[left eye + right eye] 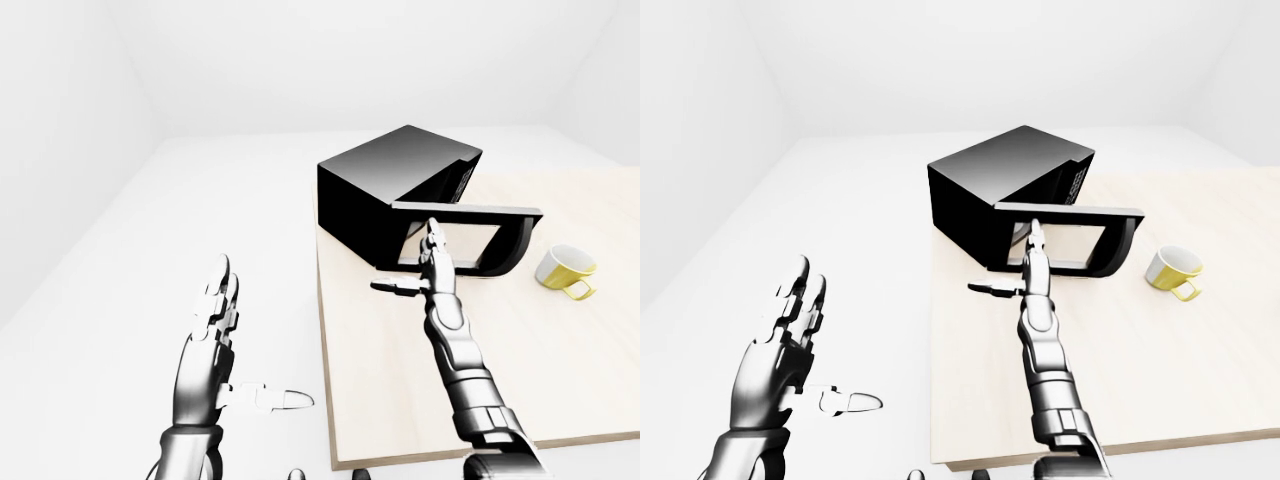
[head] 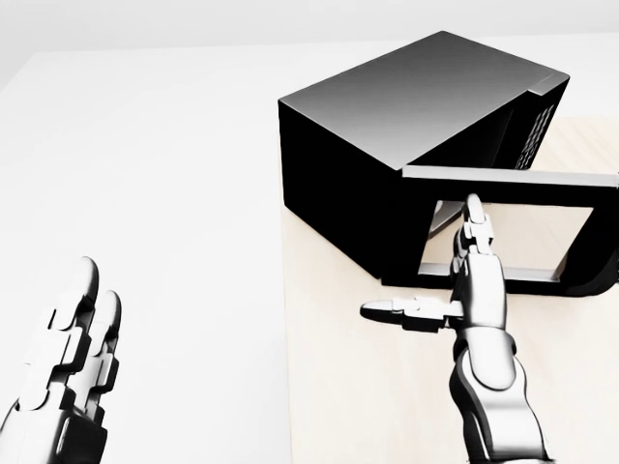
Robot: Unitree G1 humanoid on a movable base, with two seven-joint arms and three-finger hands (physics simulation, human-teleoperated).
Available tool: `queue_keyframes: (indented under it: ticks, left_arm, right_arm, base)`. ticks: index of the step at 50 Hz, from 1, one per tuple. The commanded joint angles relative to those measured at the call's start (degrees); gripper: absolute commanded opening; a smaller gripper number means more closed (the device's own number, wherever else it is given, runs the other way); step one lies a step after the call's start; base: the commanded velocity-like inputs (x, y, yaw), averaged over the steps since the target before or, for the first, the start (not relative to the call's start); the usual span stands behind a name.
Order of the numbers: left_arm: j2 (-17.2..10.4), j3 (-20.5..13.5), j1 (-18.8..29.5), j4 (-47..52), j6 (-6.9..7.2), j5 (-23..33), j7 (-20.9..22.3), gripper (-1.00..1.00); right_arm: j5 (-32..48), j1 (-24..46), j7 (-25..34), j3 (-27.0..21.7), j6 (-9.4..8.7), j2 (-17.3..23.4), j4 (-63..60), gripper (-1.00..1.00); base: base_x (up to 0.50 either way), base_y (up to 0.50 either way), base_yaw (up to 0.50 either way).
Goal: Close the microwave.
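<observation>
A black microwave (image 1: 385,185) stands at the top left corner of the pale wooden table (image 1: 400,400). Its door (image 1: 505,235) with a window hangs open, swung out towards the right of the view. My right hand (image 1: 425,270) is open, fingers straight up and thumb out to the left. Its fingertips (image 2: 474,208) stand in front of the door's left part near the hinge side; I cannot tell if they touch it. My left hand (image 1: 215,310) is open and empty, held over the white floor left of the table.
A yellow mug (image 1: 566,270) lies on the table to the right of the door. The table's left edge (image 1: 322,380) runs between my two arms. White floor and walls surround the table.
</observation>
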State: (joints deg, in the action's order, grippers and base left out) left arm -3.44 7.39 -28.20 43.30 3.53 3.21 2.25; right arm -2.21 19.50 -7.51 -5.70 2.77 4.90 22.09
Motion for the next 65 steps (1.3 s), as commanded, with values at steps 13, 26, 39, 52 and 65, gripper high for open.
queue_keyframes:
  ticks: [13, 26, 39, 52, 65]
  left_arm:
    - [-0.06, 0.12, 0.30, -0.26, 0.18, 0.46, -0.32, 1.00]
    - [-0.35, 0.99, 0.62, -0.85, 0.19, 1.06, -0.78, 1.00]
    - [-0.70, 1.57, 0.69, -1.27, 0.06, 1.37, -1.39, 1.00]
    - [-0.70, 1.36, 0.74, -1.37, 0.13, 1.43, -1.59, 1.00]
    - [-0.21, 0.61, 1.70, -2.06, 0.75, 1.65, -1.48, 1.00]
  right_arm:
    - [-3.39, 23.77, -0.90, -1.37, 2.23, 4.37, 36.86, 1.00]
    - [-1.64, 30.59, -1.50, -0.93, 2.23, 3.24, 46.10, 1.00]
    - [-0.27, 32.41, -1.13, -1.14, 2.23, 2.58, 47.11, 1.00]
    - [-0.83, 21.56, -0.30, 0.04, 2.23, 3.48, 31.55, 1.00]
    - [4.46, -8.34, 1.85, 1.74, -7.77, -0.78, -20.30, 1.00]
  base:
    - [0.00, 0.00, 0.00]
    - [0.00, 0.00, 0.00]
    - [0.01, 0.00, 0.00]
    - [0.01, 0.00, 0.00]
    - [0.00, 0.00, 0.00]
